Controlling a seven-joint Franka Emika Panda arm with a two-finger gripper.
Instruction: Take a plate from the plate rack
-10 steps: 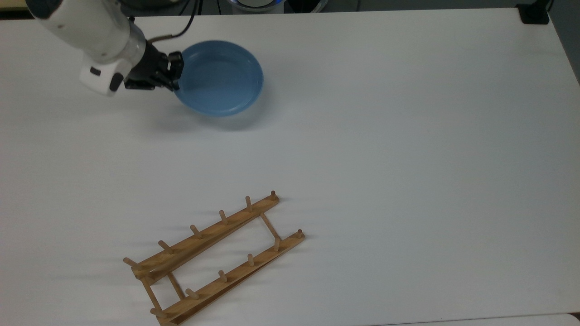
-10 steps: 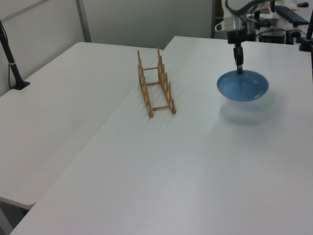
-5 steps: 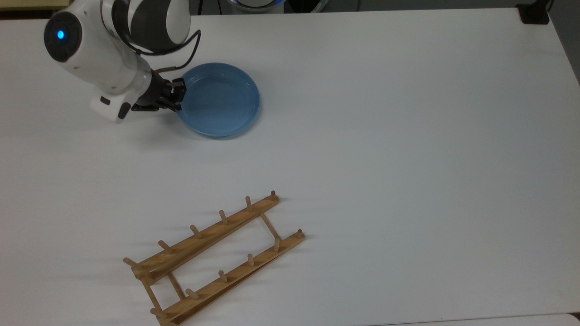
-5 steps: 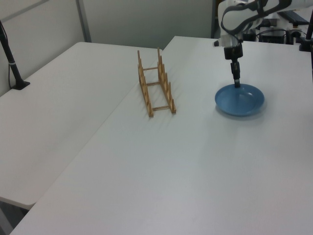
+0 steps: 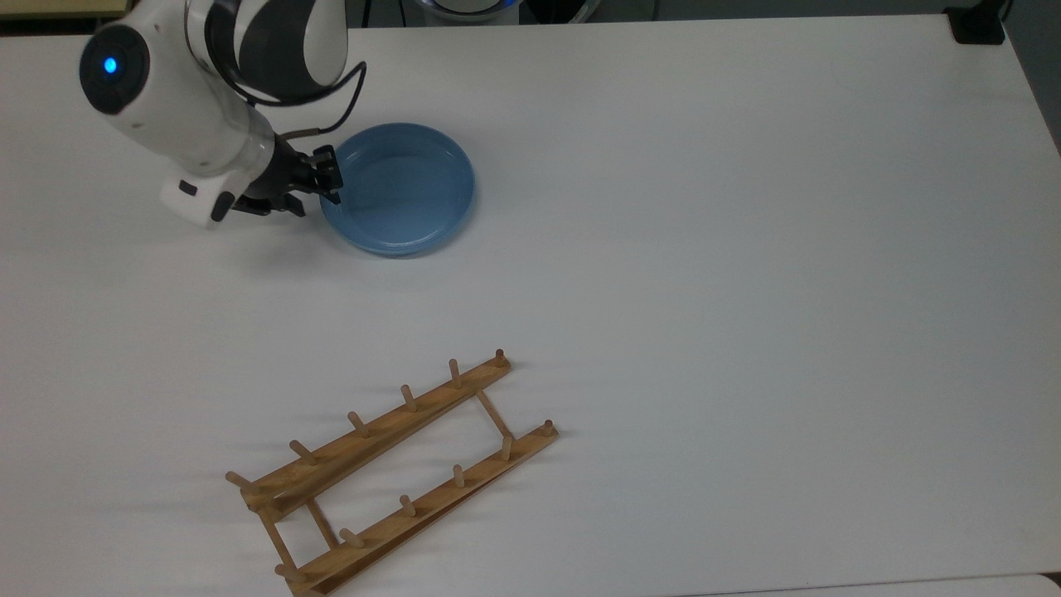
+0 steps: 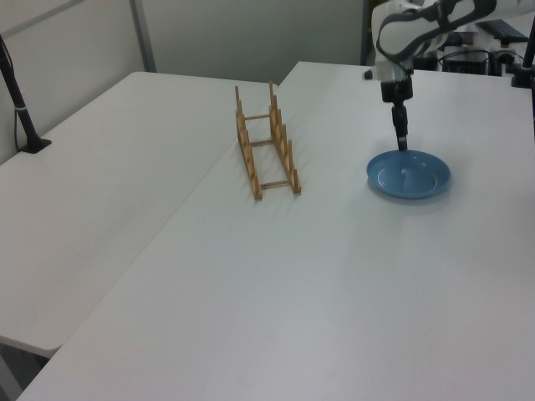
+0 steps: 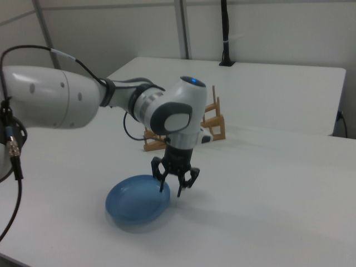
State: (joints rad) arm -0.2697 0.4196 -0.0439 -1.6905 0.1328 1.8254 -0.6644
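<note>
1. Black two-finger gripper [image 7: 173, 188] on the white arm, fingers spread apart, straddling the near rim without clamping it.
2. Round, shallow, glossy light-blue plate [image 5: 403, 191] lying flat on the white tabletop [image 5: 746, 249], gripper at the top view's left edge of it.
3. Probably stiff, light and slippery; likely best taken by the raised rim, one finger inside, one outside.
4. Light-brown wooden plate rack [image 5: 390, 477] with upright dowel pegs, well apart, holding nothing.
</note>
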